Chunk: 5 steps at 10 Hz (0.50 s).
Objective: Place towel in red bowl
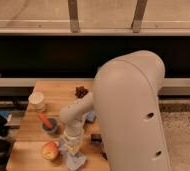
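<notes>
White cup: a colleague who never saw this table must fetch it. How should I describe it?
Find the wooden table left of the big white robot arm, whose gripper hangs near the front edge over the bluish towel. The white cup stands at the table's far left corner. It is the only pale upright cylinder; the bowl and apple nearer the front are darker and lower.

The big white arm (130,110) bends low over the wooden table (30,131). Its gripper (74,146) is down near the front edge, right over a pale blue towel (77,161) (crumpled), just beside an apple (50,150). Behind them sit a small bowl (51,127) and a white cup (37,101).
</notes>
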{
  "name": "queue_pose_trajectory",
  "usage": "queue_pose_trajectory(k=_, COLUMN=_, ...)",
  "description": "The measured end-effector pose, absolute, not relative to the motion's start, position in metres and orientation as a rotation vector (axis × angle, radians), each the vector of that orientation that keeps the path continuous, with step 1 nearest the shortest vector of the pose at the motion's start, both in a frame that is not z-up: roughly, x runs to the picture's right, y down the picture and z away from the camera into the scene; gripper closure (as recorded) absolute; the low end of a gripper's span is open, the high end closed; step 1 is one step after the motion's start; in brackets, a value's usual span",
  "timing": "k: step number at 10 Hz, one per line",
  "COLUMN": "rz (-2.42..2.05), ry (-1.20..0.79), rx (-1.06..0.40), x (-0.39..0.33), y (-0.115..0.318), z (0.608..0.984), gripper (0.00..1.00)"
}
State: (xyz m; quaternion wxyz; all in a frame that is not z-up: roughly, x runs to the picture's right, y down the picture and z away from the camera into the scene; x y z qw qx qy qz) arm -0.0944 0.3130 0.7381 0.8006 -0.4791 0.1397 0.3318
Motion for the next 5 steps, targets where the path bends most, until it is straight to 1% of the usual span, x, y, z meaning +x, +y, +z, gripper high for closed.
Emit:
queue_pose_trajectory(k=3, rz=0.722, ry=0.310, rx=-0.944, x=-0.084, y=0.277, z=0.719, gripper=1.00)
queue_pose_trajectory(k=5, rz=0.724, ry=0.323, rx=-0.885, x=-0.079, y=0.255, z=0.714, gripper=1.00)
